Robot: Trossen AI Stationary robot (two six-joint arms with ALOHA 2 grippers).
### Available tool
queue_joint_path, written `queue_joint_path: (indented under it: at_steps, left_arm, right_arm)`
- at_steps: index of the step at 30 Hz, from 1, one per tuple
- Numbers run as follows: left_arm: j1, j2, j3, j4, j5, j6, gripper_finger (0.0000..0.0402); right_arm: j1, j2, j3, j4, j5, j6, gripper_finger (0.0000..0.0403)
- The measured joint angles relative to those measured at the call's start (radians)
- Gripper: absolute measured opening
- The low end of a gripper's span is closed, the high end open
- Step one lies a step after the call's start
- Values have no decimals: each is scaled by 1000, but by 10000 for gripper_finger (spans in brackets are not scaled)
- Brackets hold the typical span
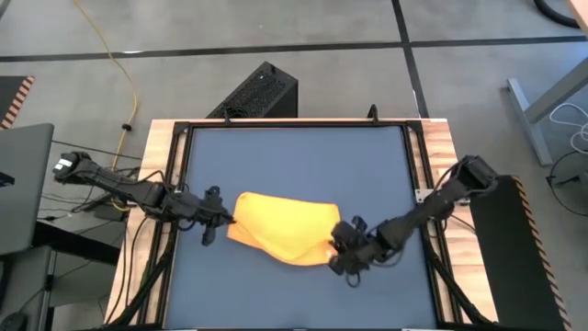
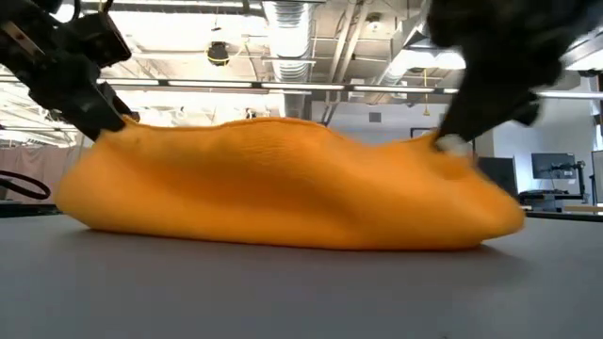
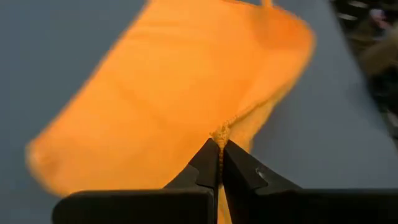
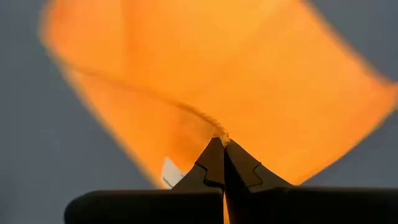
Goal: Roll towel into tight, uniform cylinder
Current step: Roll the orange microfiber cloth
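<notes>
Towel [image 1: 280, 230]: bright yellow soft cloth, lying near the middle of the dark blue tabletop [image 1: 294, 161], toward its near half, in a loose, bulging fold rather than flat; in the low view it forms a long low mound [image 2: 283, 184] with both ends lifted slightly and its underside resting on the surface. Small white tag [image 4: 171, 172] visible at one edge, just beside the right tool's fingers. Left tool [image 1: 223, 217]: at the towel's left end, clenched on a pinch of the cloth's edge; the wrist view shows its two dark fingers pressed together with a tuft of yellow fabric caught at the tips [image 3: 219, 144]. Right tool [image 1: 338, 246]: at the towel's right end, nearer the front of the tabletop, likewise clenched on the cloth, a thin ridge of fabric running up to its closed tips [image 4: 222, 144]. Both arms reach inward from opposite sides of the tabletop, with the towel stretched between them.
</notes>
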Motion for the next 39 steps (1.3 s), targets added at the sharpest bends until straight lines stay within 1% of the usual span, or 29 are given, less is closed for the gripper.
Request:
queue_joint_path:
  at_steps: [5,7,9,14,19,23,27,32,36,39]
  left_arm:
    - [-1,4,0,-73,-202,-62,0]
    - [0,5,0,-86,-261,-74,0]
    - [4,5,0,-87,-289,-78,0]
    - [29,33,-9,-82,-289,-90,0]
    - [34,141,-9,-56,-259,-95,0]
    - [34,221,-9,-18,-283,-77,0]
    - [51,273,-9,-18,-307,-74,0]
    - [82,291,-9,-14,-309,-58,0]
    - [103,281,-6,38,-299,-9,0]
    - [118,280,17,43,-294,32,0]
  right_arm:
    - [-126,0,0,-62,-23,-58,15]
    - [-169,0,0,-92,-29,-76,15]
    - [-207,0,0,-118,-45,-88,15]
    - [-269,12,0,-129,-54,-96,15]
    - [-300,64,0,-130,-74,-91,15]
    - [-308,113,0,-141,-74,-65,15]
    - [-308,133,0,-149,-74,-61,15]
    - [-304,119,0,-178,-73,-45,15]
    - [-303,96,0,-198,-74,-42,15]
    - [-297,78,0,-210,-73,-42,15]
